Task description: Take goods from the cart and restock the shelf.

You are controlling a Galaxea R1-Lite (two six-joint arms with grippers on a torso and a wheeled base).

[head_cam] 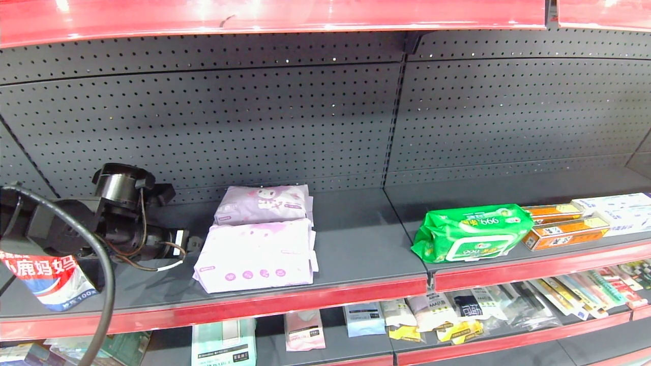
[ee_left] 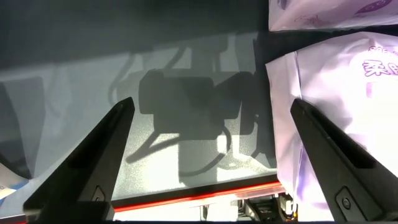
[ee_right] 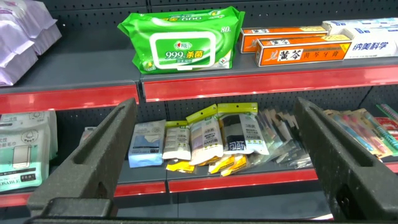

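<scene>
Left gripper [ee_left: 212, 104]: fingers apart, holding nothing, low over the shelf [head_cam: 356, 239], just beside the front pink pack [head_cam: 257, 256]. Rear pink pack [head_cam: 262, 203] lies behind it, touching. Right gripper [ee_right: 216, 102]: fingers apart, holding nothing, facing the shelf front. Green pack [head_cam: 470, 231] lies on the shelf's right part, beside orange boxes [head_cam: 564, 226].

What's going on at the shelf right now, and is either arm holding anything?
Neither arm holds anything. The left gripper is open over a bare part of the shelf, right beside the front pink pack. That pack lies flat near the shelf's front edge, with a second pink pack behind it. The right gripper is open and empty too, out in front of the shelves and facing the small packets on the shelf below the green wipes pack.
</scene>
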